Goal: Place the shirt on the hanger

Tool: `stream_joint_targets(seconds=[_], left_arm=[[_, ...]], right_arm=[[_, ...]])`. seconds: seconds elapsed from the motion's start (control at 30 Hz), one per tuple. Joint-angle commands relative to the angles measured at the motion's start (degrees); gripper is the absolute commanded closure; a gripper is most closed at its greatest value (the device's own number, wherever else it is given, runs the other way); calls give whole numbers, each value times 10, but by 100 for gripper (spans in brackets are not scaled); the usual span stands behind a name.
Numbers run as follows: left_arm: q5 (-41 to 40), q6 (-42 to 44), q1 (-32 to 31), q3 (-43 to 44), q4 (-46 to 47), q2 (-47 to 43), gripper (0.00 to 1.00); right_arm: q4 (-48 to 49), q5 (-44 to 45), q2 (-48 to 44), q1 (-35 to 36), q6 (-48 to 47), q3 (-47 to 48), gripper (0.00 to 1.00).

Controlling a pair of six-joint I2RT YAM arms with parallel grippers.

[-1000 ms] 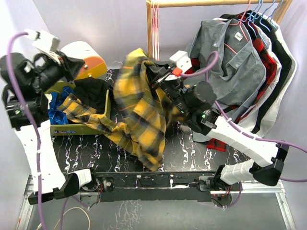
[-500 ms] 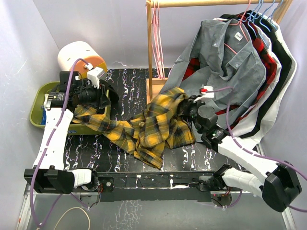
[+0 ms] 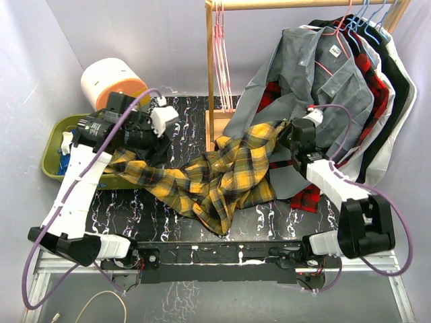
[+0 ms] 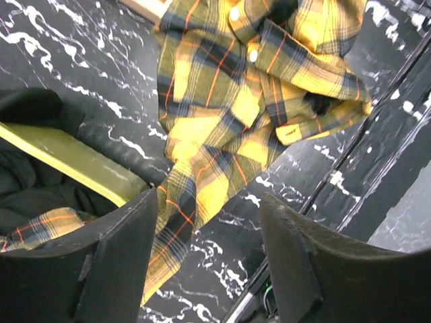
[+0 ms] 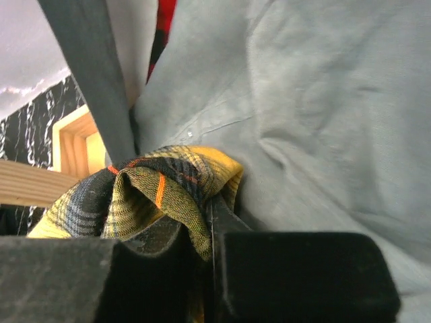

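The yellow, black and green plaid shirt lies crumpled across the black marbled table, one sleeve trailing into the green bin. My left gripper hovers above that sleeve side, open, with nothing between its fingers; in the left wrist view the shirt lies below the open gripper. My right gripper is shut on a folded edge of the shirt, pinched at the gripper, right against the hanging grey shirt. Several thin pink hangers hang edge-on from the left end of the wooden rod.
A wooden rack post and its base stand at the table's back middle. Grey, red-black plaid and other garments hang at the right. A green bin with dark clothes and a white-orange drum sit at the left.
The left gripper has opened and shifted right. The shirt has dropped from mid-air onto the table. The right gripper has carried its edge down and right toward the hanging clothes.
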Motion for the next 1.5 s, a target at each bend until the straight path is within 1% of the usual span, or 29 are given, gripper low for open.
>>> stream_joint_targets(seconds=[0.0,0.03,0.07,0.1,0.13,0.17,0.23,0.3,0.4,0.5,0.6,0.63,0.67,0.77,0.87,0.97,1.03,1.1,1.13,1.23,1.3,1.33,1.47], left_arm=[[-122,57,-72,-7,-48,16,36],[-131,63,-92,-6,-52,20,35],[-142,68,-116,-2,-59,25,34],[-156,74,-147,2,-64,29,33],[-173,79,-164,3,-68,30,33],[-190,86,-191,8,-74,41,32],[-213,94,-246,22,-82,53,32],[-218,97,-305,42,-91,64,31],[-228,94,-386,54,-101,82,30],[-265,92,-457,4,-77,78,30],[-289,119,-494,-71,-32,57,29],[-290,128,-502,-90,-17,46,29],[-283,143,-508,-109,-3,38,29],[-247,213,-510,-170,64,-23,27],[-243,310,-510,-240,151,-77,25],[-209,398,-509,-250,136,-70,30],[-151,439,-503,-233,111,-54,34],[-53,491,-485,-202,67,-32,36],[-19,515,-472,-181,45,-16,37],[62,623,-409,-104,-37,54,39],[79,703,-374,-48,-90,117,40],[79,731,-363,-26,-101,136,40],[45,826,-346,4,-80,180,40]], right_arm=[[0,-99,48,2,10,86,86],[-1,-121,53,2,6,99,75],[-1,-139,55,2,6,112,55],[0,-151,55,2,5,120,16],[0,-161,53,2,1,130,5],[-2,-167,51,2,-7,139,2],[-29,-170,46,2,-27,166,2],[-66,-175,33,2,-45,187,2],[-114,-185,-6,2,-54,191,2],[-137,-208,-72,2,-56,161,2],[-151,-242,-138,2,-65,133,2],[-167,-240,-152,2,-72,134,2],[-204,-230,-160,2,-79,143,2],[-279,-204,-171,2,-93,177,2],[-283,-210,-209,2,-72,162,2],[-268,-211,-257,2,-40,127,2],[-265,-210,-277,2,-23,111,2],[-264,-209,-291,2,-7,102,2],[-260,-209,-298,2,-3,98,2],[-250,-210,-322,2,8,85,2],[-245,-210,-335,2,11,75,2],[-245,-210,-340,2,11,71,2],[-250,-209,-352,2,1,64,1]])
